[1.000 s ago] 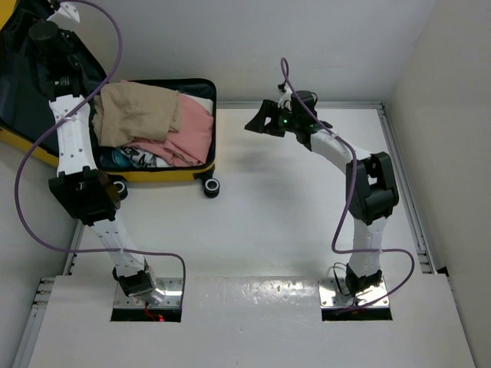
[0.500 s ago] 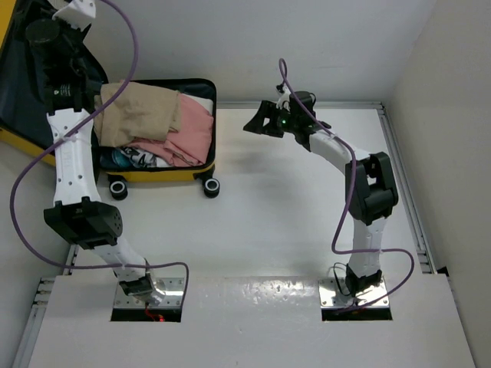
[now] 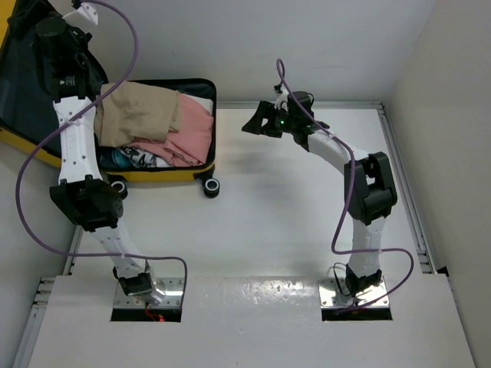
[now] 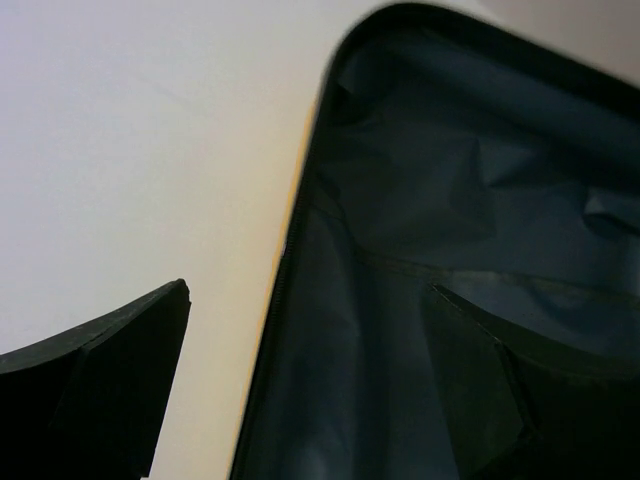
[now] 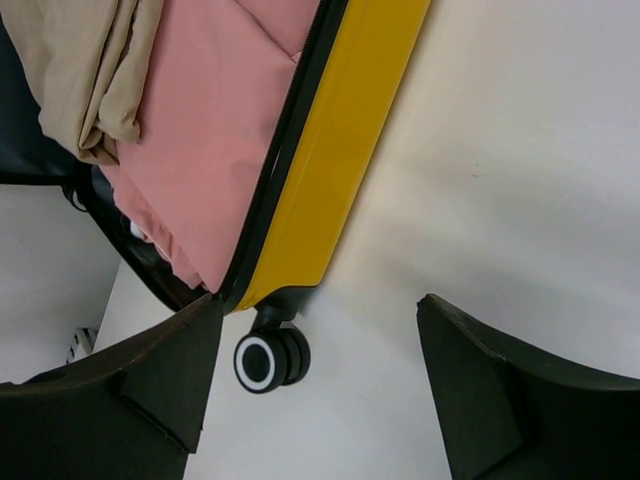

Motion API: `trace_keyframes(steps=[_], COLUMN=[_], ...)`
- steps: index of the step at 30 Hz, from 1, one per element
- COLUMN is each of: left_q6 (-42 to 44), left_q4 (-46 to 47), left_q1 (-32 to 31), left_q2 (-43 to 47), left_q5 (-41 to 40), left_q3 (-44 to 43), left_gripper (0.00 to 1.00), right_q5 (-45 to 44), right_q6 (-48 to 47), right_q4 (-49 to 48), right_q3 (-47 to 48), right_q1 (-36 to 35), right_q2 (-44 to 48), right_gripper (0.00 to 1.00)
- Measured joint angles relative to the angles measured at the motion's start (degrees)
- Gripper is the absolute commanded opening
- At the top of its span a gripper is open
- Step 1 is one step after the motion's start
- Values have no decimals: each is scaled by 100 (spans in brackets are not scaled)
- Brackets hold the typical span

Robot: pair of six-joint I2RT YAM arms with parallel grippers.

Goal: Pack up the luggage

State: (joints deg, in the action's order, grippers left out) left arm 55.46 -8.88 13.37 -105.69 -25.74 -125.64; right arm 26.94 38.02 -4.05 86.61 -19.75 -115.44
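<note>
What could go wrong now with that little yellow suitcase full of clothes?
The pink garment lies against the black zipper seam of the yellow hard-shell suitcase, so closing the navy-lined lid might pinch it. The suitcase lies on its back and could slide if the open left gripper pushes the lid.

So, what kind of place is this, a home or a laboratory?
Probably a robot laboratory bench: the left arm and right arm are bolted through metal plates to a white table, plain white panels enclose it, and the luggage seems a prop.

The luggage (image 5: 345, 150) is smooth yellow plastic, its lining (image 4: 370, 300) matt cloth.
</note>
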Motion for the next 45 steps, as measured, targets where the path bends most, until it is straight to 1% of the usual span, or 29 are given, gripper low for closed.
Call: trace_keyframes(steps=[6, 8, 9, 10, 13, 14, 16, 18, 20, 21, 22, 23, 24, 25, 26, 28, 30, 33, 35, 36, 37, 39, 40, 42, 45], left_q6=[275, 313, 323, 308, 146, 83, 168, 343, 409, 424, 396, 299, 63, -227, -409, -940, -1517, -2184, -2527, -2721, -2935, -3386, -3637, -4146, -4708], left_q4=[-85, -48, -28, 15, 87, 133, 225, 275, 251, 236, 201, 170, 83, 46, 22, -136, -205, -197, -76, -24, -7, -15, -116, -308, -713], left_q1=[511, 728, 789, 839, 885, 866, 754, 525, 109, -186, -566, -960, -1414, -2022, -2450, -3407, -4325, -5359, -5707, -5757, -5707, -5285, -4898, -3799, -1637], left_q2=[-520, -610, -625, -634, -627, -579, -306, 155, 444, 551, 599, 599, 494, 188, -83, -874, -1405, -1528, -1458, -1416, -1355, -1174, -1008, -664, -98], left_q5=[-262, -417, -468, -516, -496, -404, -236, -201, -192, -195, -188, -120, 192, 542, 782, 1283, 1827, 2328, 2358, 2293, 2127, 1781, 1604, 1349, 1261], left_q3=[-313, -317, -317, -317, -304, -219, 227, 752, 1001, 1078, 1084, 1062, 927, 535, 227, -807, -1292, -1095, -990, -1005, -1054, -1117, -1102, -951, -352], left_gripper=[99, 93, 86, 69, 40, 20, 5, 2, 2, 13, 41, 73, 99, 100, 100, 100, 100, 100, 100, 96, 96, 94, 94, 94, 94], right_q5=[-52, -85, -96, -98, -105, -111, -120, -127, -127, -131, -127, -122, -122, -116, -120, -116, -125, -138, -144, -144, -133, -83, -37, 74, 216], right_q6=[-35, -55, -55, -57, -70, -79, -103, -129, -175, -195, -212, -229, -240, -254, -264, -271, -275, -282, -286, -306, -345, -448, -525, -737, -1027], right_q4=[28, 31, 33, 33, 33, 35, 35, 37, 28, 26, 33, 63, 90, 122, 173, 286, 332, 417, 426, 424, 420, 426, 439, 437, 518], right_q3=[74, 74, 74, 74, 74, 74, 74, 68, -11, -98, -197, -317, -420, -577, -675, -863, -1021, -1215, -1338, -1412, -1493, -1578, -1589, -1585, -1469], right_q1=[0, 0, -2, -2, -2, 0, 0, 0, 9, 22, 44, 59, 87, 138, 181, 334, 520, 789, 935, 994, 1025, 999, 951, 787, 457], right_q2=[-114, -142, -144, -144, -144, -144, -144, -144, -120, -90, -48, 0, 44, 118, 168, 289, 409, 588, 713, 802, 911, 1084, 1156, 1283, 1325], right_gripper=[77, 77, 77, 77, 77, 77, 77, 77, 77, 77, 77, 77, 77, 77, 77, 77, 77, 77, 77, 77, 77, 79, 79, 80, 80])
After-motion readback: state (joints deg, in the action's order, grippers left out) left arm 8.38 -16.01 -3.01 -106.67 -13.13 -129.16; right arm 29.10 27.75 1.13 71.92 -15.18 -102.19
